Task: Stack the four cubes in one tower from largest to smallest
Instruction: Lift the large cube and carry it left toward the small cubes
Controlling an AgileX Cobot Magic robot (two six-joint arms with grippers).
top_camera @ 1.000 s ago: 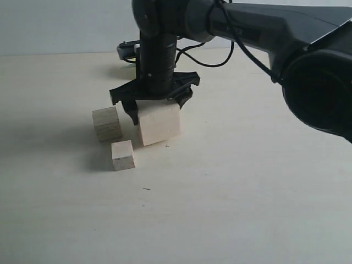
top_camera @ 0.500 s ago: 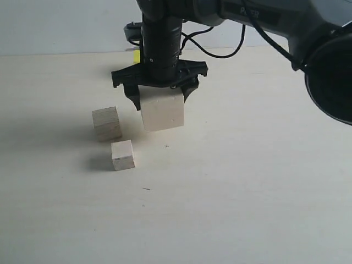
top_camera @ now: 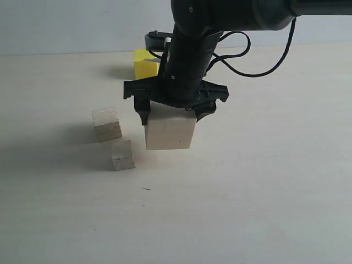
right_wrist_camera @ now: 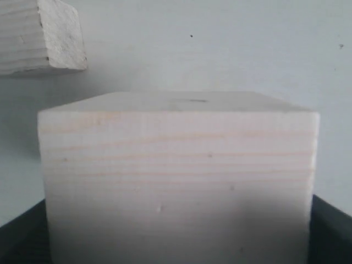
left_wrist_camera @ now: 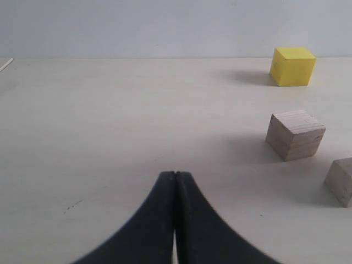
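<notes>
1. Pale wood fills the grip of the right gripper: its jaws stand wide apart and are clamped on two opposite sides of the large pale wood cube. The right wrist view shows that cube squarely between the dark jaws.
2. Whether the cube's underside touches the table or hangs just above it cannot be told from these pictures.
3. As the largest block, this cube is judged to be the base of the tower, so nothing is stacked yet.
4. The relation that matters is where the yellow cube lies. In the exterior view it sits beyond the right gripper, farther from the camera and a little to the left, partly hidden by the arm.
5. The plywood cube stands to the left of the held cube, near it but apart. The smallest cube lies just in front of the plywood one.
6. The left gripper has its fingers pressed together on nothing. Its camera looks across bare table at the yellow cube, the plywood cube and the smallest cube, all well apart from it.
7. The right arm is therefore judged the nearer one for the yellow cube, once the base is set down and released.
</notes>
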